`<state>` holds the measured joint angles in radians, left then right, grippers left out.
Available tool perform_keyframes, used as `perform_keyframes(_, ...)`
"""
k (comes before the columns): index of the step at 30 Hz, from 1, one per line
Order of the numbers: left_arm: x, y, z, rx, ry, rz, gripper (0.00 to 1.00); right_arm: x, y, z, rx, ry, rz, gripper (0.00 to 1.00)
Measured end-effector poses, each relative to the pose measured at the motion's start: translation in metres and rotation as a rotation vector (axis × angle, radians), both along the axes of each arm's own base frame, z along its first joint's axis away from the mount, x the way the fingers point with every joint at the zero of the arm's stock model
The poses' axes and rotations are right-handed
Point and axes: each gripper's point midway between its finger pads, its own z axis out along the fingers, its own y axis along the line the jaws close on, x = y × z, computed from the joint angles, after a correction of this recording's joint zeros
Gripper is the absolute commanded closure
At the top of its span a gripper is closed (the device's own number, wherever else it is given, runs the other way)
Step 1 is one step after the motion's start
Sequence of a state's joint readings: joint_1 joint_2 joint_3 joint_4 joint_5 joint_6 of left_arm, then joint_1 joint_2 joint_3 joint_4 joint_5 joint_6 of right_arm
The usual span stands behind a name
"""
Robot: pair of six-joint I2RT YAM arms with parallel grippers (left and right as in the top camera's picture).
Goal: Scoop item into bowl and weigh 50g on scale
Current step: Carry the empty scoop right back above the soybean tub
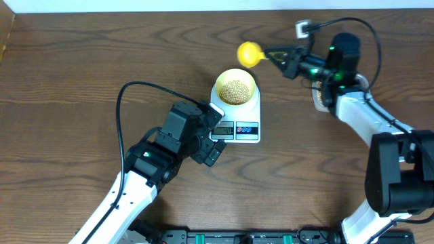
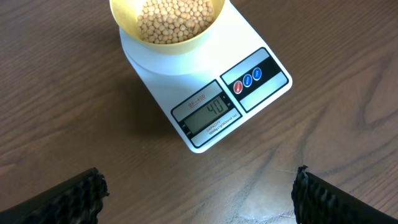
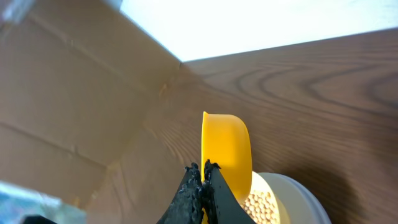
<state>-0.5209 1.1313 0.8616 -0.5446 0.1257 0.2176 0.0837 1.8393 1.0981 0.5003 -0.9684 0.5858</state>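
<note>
The white scale (image 1: 252,137) stands mid-table, and the pale-yellow bowl (image 1: 235,76) on its platform holds a layer of tan beans (image 1: 235,91). In the left wrist view the bowl (image 2: 168,50), the beans (image 2: 174,18) and the scale (image 2: 155,68) fill the top, and the display (image 2: 208,112) reads 40. My left gripper (image 2: 199,190) is open just in front of the scale, fingers (image 2: 81,199) wide apart over bare wood. My right gripper (image 1: 277,55) is shut on the handle of a yellow scoop (image 1: 249,53), held tilted just behind the bowl (image 3: 298,193).
A cardboard wall (image 3: 62,93) stands along the table's far left edge (image 1: 5,34). A clear tub with something tan (image 1: 317,96) lies partly hidden under my right arm. The left arm's black cable (image 1: 121,108) loops over the wood.
</note>
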Motion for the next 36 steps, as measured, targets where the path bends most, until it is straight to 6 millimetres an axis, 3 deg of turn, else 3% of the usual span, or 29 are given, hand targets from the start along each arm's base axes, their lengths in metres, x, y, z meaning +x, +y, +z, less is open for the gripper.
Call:
perform_keyframes(5,0.000,0.000,0.000,0.000,0.000,0.000,0.02,0.003,-0.029,0.002,0.057,0.073,-0.022,0.99)
perform_keyframes(36,0.000,0.000,0.000,0.000,0.000,0.000,0.02,-0.009,-0.136,0.010,0.231,0.272,-0.058,0.99)
